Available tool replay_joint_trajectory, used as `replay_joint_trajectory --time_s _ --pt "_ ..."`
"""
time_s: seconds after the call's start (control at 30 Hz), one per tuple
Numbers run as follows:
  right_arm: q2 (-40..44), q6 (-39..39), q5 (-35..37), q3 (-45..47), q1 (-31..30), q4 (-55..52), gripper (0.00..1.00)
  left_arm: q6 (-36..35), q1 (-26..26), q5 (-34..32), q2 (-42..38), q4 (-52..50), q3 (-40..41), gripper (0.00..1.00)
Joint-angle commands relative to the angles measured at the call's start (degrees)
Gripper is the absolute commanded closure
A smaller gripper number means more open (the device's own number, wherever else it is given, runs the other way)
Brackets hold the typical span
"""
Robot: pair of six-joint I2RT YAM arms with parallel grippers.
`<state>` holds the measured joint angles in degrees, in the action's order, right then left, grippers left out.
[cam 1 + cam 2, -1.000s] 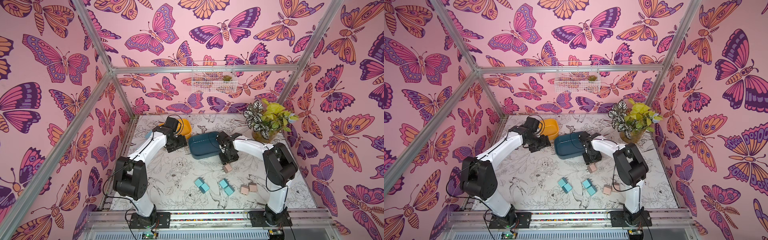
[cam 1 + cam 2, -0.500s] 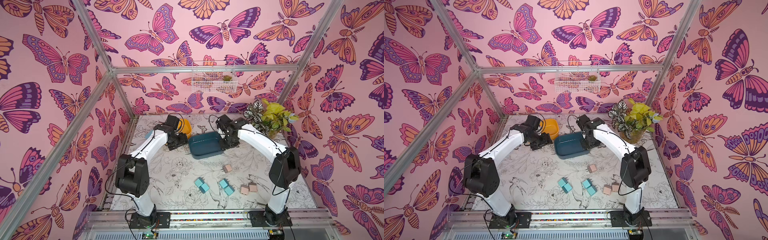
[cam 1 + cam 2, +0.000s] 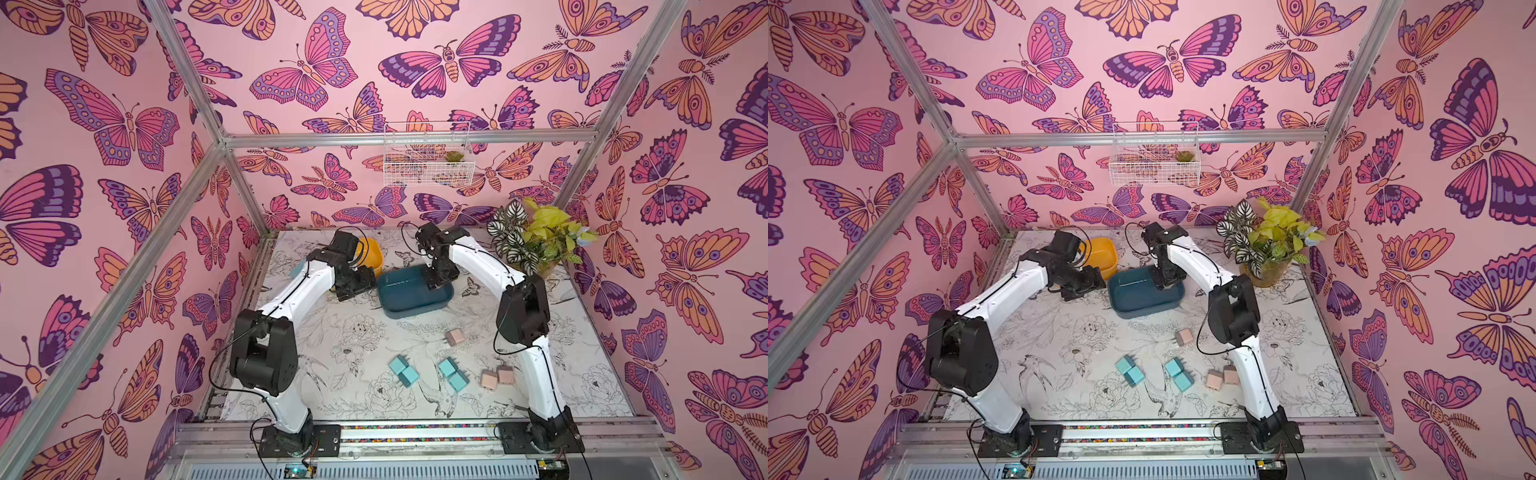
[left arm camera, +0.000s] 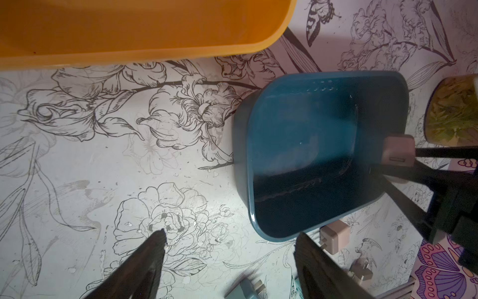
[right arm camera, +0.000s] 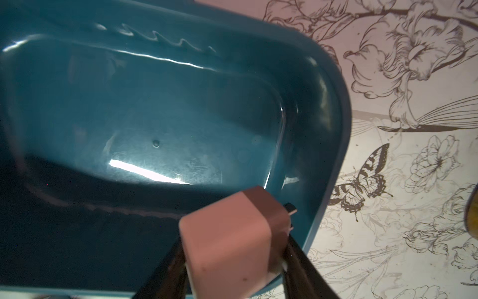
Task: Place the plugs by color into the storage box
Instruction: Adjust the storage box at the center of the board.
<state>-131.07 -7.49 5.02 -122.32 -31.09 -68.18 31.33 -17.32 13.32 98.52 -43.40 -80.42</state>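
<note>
**K:** Right arm has stretched out since a second ago. The right gripper (image 3: 440,279) went from low at the front corner of the deep teal-blue rectangular plastic tray (image 3: 415,312), up alongside, to over its plant-side end. Left arm barely shifted

**M:** jaws?

**K:** Right ones narrow, clamped on a pale pink rounded-cube plastic plug (image 5: 227,238). Left gripper (image 4: 230,235) is spread wide over the flower-print table (image 3: 365,345), just beside the blue tray's other end and near the orange rounded plastic tray (image 4: 155,38)

**M:** how does the held plug look, and where exactly is it

**K:** Matte, soft corners, pinched on two opposite sides. Left wrist view shows a slot port on one face. Prongs are partly visible in the right wrist view. It hangs over the tray's inner wall at the end nearest the leafy potted plant (image 3: 536,241). Touching the wall or not, cannot tell

**M:** the others?

**K:** All on the table. One lone pink plug (image 3: 456,336) lies near the tray's front wall, and left wrist view shows its short metal prongs lying sideways. Two more pink plugs (image 3: 489,379) touch each other beside the right arm. Four light teal plugs (image 3: 399,364) sit in two touching pairs towards the front edge, well apart from both trays
</note>
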Motion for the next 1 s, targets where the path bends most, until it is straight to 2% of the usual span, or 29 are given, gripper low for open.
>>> replay_joint_trajectory --time_s 0.0,0.53,0.83,0.97 --pt "-1.3 -0.7 -1.5 -2.3 1.1 0.3 0.46 -1.2 -0.2 0.3 -2.7 -0.8 2.1 0.19" --pt "-5.7 -3.4 -2.1 -0.6 1.2 4.0 0.46 -0.6 -0.3 0.8 -4.3 -0.9 5.1 0.19" --pt "7.8 -5.7 -2.2 20.5 1.1 9.1 0.47 0.0 -0.4 1.4 -2.2 -0.8 3.2 0.19" --pt "12.5 -6.9 -1.8 27.1 1.1 10.0 0.47 0.5 -0.9 1.9 -0.9 -0.8 2.3 0.19"
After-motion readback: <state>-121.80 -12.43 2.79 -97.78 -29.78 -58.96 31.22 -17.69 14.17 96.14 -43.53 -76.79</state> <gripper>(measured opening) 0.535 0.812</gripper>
